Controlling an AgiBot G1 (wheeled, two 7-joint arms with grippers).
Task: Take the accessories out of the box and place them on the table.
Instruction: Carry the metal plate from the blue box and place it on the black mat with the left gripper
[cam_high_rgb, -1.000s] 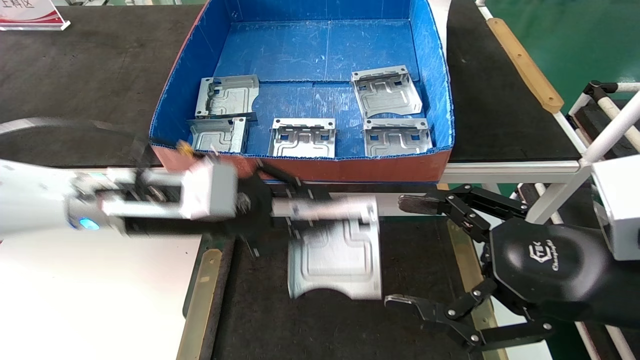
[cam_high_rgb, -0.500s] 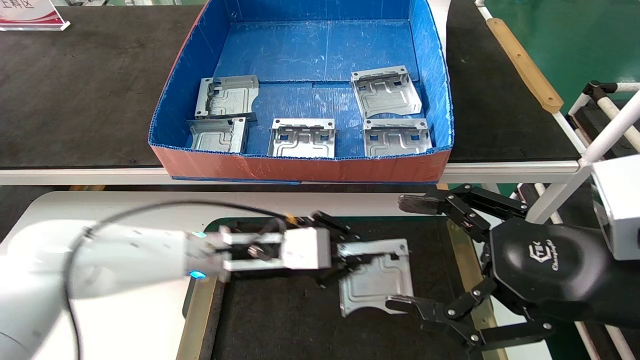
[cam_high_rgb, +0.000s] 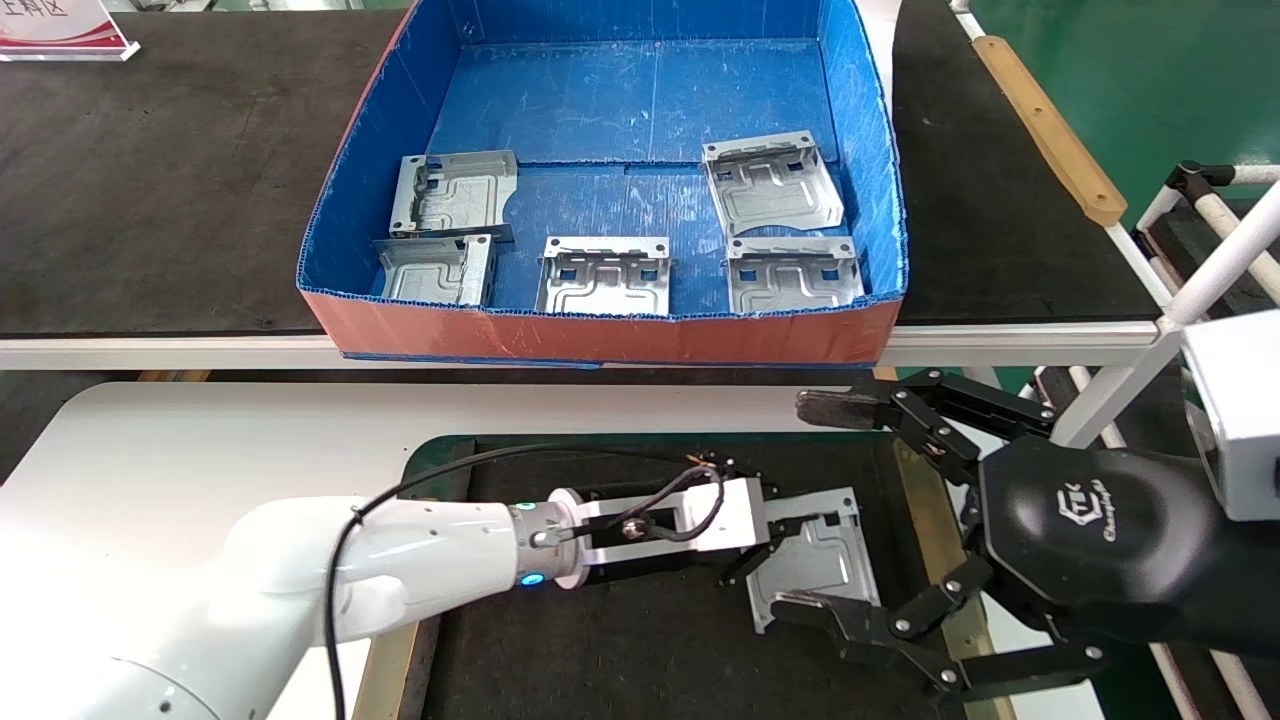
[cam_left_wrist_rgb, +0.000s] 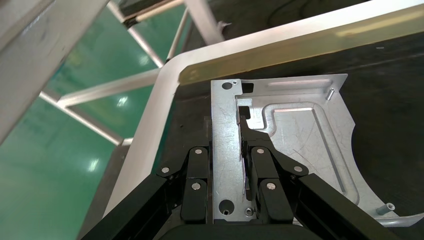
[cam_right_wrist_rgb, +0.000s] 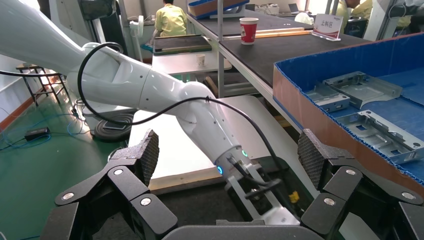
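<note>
A flange along one edge of a silver bracket (cam_left_wrist_rgb: 280, 135) is pinched between the closed fingers (cam_left_wrist_rgb: 260, 165) of the left gripper (cam_high_rgb: 775, 545). The bracket (cam_high_rgb: 815, 555) is held low over the dark felt mat (cam_high_rgb: 620, 640) of the white table (cam_high_rgb: 250, 440), toward the mat's right side; whether it touches the mat cannot be told. The right gripper (cam_high_rgb: 835, 505) is held just to the right of it with its fingers (cam_right_wrist_rgb: 312, 155) spread wide and nothing between them, the near finger overlapping the bracket's near edge in the head view. Five more brackets (cam_high_rgb: 603, 275) are left lying in the near half of the blue box (cam_high_rgb: 620, 335), which is set on the black bench (cam_high_rgb: 150, 180) beyond the table.
</note>
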